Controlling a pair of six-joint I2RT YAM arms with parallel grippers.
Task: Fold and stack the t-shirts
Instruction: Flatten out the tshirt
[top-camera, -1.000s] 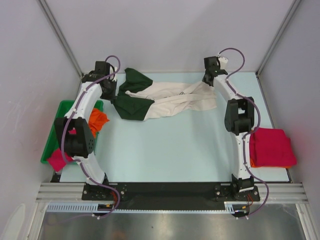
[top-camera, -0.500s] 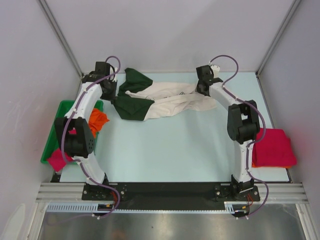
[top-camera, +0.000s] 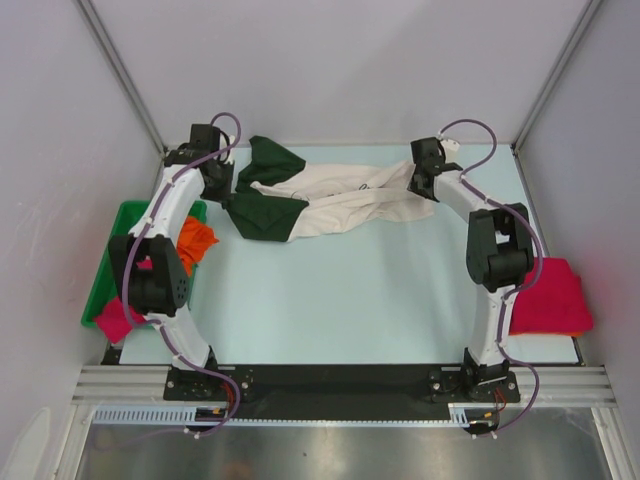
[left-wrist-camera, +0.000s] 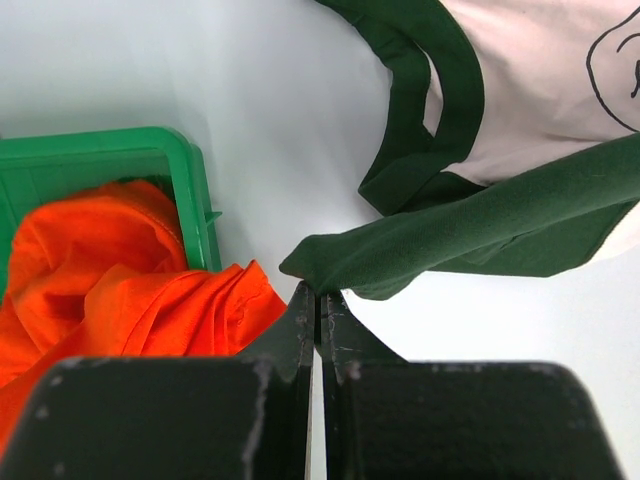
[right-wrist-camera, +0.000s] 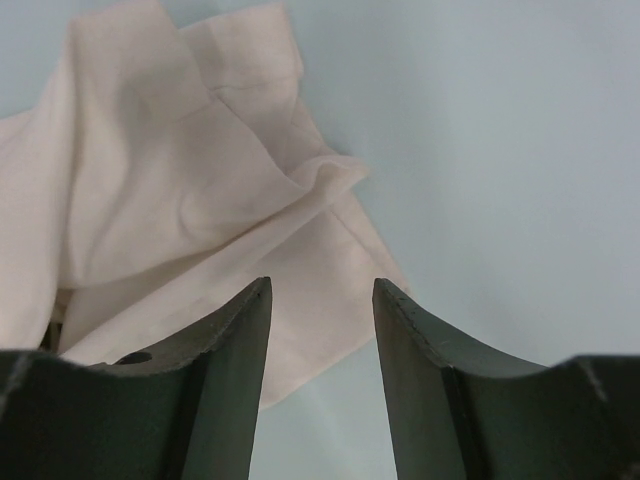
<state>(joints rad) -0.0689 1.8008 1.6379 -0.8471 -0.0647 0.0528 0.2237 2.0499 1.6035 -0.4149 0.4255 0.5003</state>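
The cream t-shirt with dark green sleeves (top-camera: 345, 200) lies bunched across the far part of the table. My left gripper (top-camera: 225, 190) is shut on the tip of its green sleeve (left-wrist-camera: 460, 235), and the jaws (left-wrist-camera: 320, 297) pinch the cloth edge. My right gripper (top-camera: 422, 188) is open over the shirt's cream hem corner (right-wrist-camera: 180, 180). Its fingertips (right-wrist-camera: 322, 290) straddle the corner without gripping it. A folded crimson t-shirt (top-camera: 545, 295) lies at the right edge on an orange one (top-camera: 508, 326). An orange t-shirt (top-camera: 195, 242) and a magenta one (top-camera: 118, 318) sit in the bin.
The green plastic bin (top-camera: 112, 250) stands at the table's left edge, and its rim (left-wrist-camera: 190, 190) shows in the left wrist view next to the orange cloth. Grey enclosure walls ring the table. The arm bases stand at the near edge.
My right gripper swung left, then came back right and nearer, over the cream hem corner. Its elbow moved right. The left arm and the sleeve have not moved.
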